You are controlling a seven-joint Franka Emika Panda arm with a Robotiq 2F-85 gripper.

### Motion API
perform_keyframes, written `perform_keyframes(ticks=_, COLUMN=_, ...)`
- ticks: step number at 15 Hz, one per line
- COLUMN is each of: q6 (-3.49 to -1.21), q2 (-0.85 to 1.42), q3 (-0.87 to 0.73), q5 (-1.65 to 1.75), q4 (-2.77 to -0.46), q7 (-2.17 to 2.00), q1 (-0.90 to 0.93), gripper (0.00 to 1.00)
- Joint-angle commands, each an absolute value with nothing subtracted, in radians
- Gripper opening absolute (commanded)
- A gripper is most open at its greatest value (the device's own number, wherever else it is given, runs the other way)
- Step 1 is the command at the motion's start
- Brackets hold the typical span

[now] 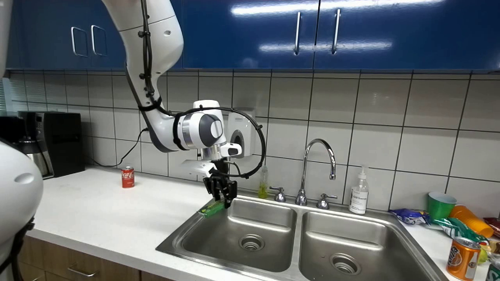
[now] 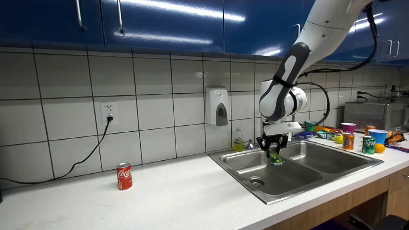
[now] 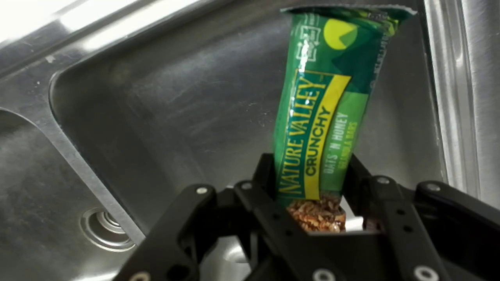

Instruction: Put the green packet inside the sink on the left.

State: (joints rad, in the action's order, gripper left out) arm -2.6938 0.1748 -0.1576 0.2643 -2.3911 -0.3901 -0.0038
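Note:
The green packet is a granola bar wrapper with a yellow stripe, shown large in the wrist view (image 3: 328,97). It also shows in both exterior views (image 1: 212,209) (image 2: 275,157). My gripper (image 3: 310,168) is shut on it, with one finger on each side near its lower end in the wrist view. The gripper shows in both exterior views (image 1: 225,199) (image 2: 273,150). It holds the packet raised above the left sink basin (image 1: 218,242) (image 2: 287,180). The far end of the packet sticks out free of the fingers.
The right basin (image 1: 351,242) lies beside it across a metal divider. The tall faucet (image 1: 304,171), a green-yellow soap bottle (image 2: 238,140) and a pump bottle (image 1: 359,195) stand behind. A red can (image 1: 127,177) is on the left counter. Cans, cups and snack packets crowd the right counter.

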Motion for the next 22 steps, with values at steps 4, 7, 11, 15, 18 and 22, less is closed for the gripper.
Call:
perform_keyframes(ticks=4, q6=-2.717, q2=0.282, q3=-0.172, q5=0.26, q4=-2.311, q7=-0.371, q1=-0.003, gripper=0.2)
perform_keyframes(ticks=7, q6=-2.732, q2=0.341, q3=-0.178, q5=0.239, q4=-2.279, q7=-0.356, q1=-0.005, gripper=0.2)
perform_keyframes(ticks=11, q6=-2.754, q2=0.413, q3=-0.186, q5=0.204, q4=-2.251, q7=-0.335, q1=-0.012, gripper=0.2)
perform_keyframes(ticks=15, q6=-2.774, q2=0.484, q3=-0.193, q5=0.158, q4=-2.222, q7=-0.305, q1=-0.018, gripper=0.2)
perform_keyframes(ticks=18, q6=-2.779, q2=0.53, q3=-0.189, q5=0.122, q4=-2.19, q7=-0.276, q1=-0.026, gripper=0.2)
perform_keyframes(ticks=22, q6=-2.787, q2=0.589, q3=-0.182, q5=0.089, q4=-2.135, q7=-0.246, q1=-0.03, gripper=0.2)
